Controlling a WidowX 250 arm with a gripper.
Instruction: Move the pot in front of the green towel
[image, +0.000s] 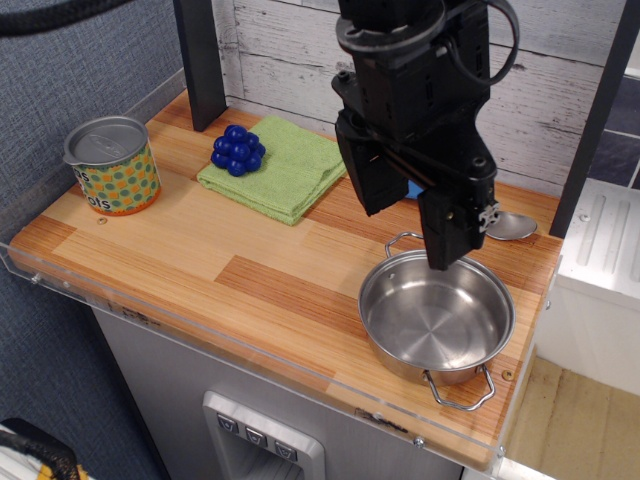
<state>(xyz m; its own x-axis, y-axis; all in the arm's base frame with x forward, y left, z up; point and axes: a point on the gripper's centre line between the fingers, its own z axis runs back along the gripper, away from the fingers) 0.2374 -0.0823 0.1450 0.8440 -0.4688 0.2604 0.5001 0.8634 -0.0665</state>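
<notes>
The pot (437, 319) stands on the right front part of the tabletop (200, 270), well apart from the green towel (280, 170) at the back. The tool (412, 225) hangs over the pot's back rim with its fingers spread open, holding nothing. Blue grapes (238, 150) lie on the towel.
</notes>
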